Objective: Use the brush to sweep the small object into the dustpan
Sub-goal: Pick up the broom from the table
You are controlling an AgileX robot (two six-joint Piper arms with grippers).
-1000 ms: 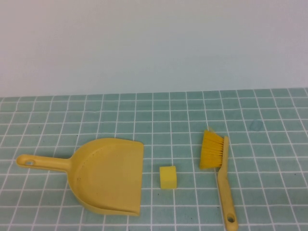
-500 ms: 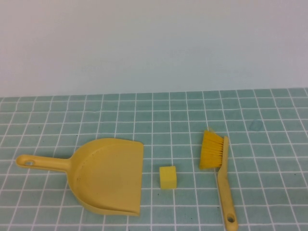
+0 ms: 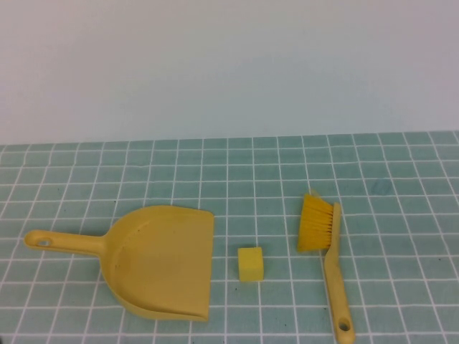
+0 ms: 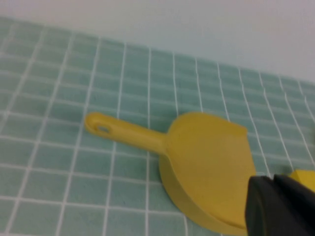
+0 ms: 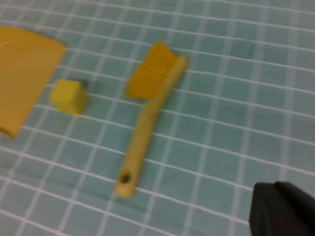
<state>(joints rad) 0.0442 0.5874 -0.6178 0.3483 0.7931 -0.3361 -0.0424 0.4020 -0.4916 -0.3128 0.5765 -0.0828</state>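
Cube-shaped and matte yellow, the small object (image 3: 250, 263) lies on the green tiled surface (image 3: 401, 165) in the high view, between the dustpan (image 3: 161, 261) and the brush (image 3: 326, 258), touching neither. The dustpan lies to the robot's left of the small object, its scoop mouth facing the small object and its long handle, pierced by a hole at the end, pointing left. The brush lies to the right, bristle block at the far end and facing left, handle running toward the near edge of the surface. Neither arm appears in this view.

Left wrist view: the dustpan (image 4: 206, 167) lies flat on the surface (image 4: 49, 88), handle hole visible. The left end effector (image 4: 280, 206) shows as a dark mass at the frame corner, above the scoop's edge. It is closed and holds nothing. A yellow sliver beside it may be the small object; this cannot be confirmed.

Right wrist view: the brush (image 5: 147, 113) lies on the surface (image 5: 246, 73) with the small object (image 5: 69, 96) just beside its bristles, apart from them. A corner of the dustpan (image 5: 22, 73) is visible beyond the small object. The right end effector (image 5: 280, 209) shows as a dark mass at the frame corner, well apart from the brush handle. It is closed and holds nothing.
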